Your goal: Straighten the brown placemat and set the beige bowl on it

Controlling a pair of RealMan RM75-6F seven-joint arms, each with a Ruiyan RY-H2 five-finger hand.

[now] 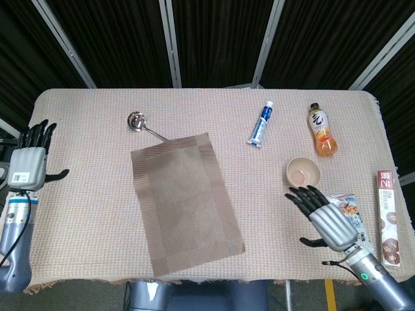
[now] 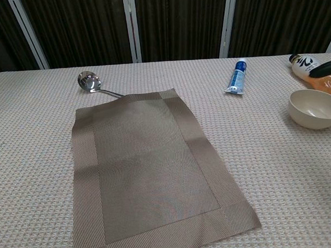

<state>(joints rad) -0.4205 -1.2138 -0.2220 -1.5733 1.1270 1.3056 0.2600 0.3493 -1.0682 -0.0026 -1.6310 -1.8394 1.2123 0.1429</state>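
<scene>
The brown placemat (image 1: 187, 201) (image 2: 151, 171) lies flat on the cloth, slightly askew, with nothing on it. The beige bowl (image 1: 303, 173) (image 2: 314, 108) stands upright to its right, empty. My right hand (image 1: 325, 219) hovers just below the bowl in the head view, fingers spread, holding nothing; a dark fingertip (image 2: 323, 69) of it shows at the right edge of the chest view. My left hand (image 1: 29, 162) is at the table's far left edge, fingers apart and empty, well away from the placemat.
A metal ladle (image 1: 144, 126) (image 2: 96, 85) touches the middle of the placemat's far edge. A blue toothpaste tube (image 1: 260, 124) (image 2: 237, 76) and an orange drink bottle (image 1: 321, 130) (image 2: 311, 69) lie behind the bowl. A snack bag (image 1: 350, 210) and a red box (image 1: 387, 209) sit at the right.
</scene>
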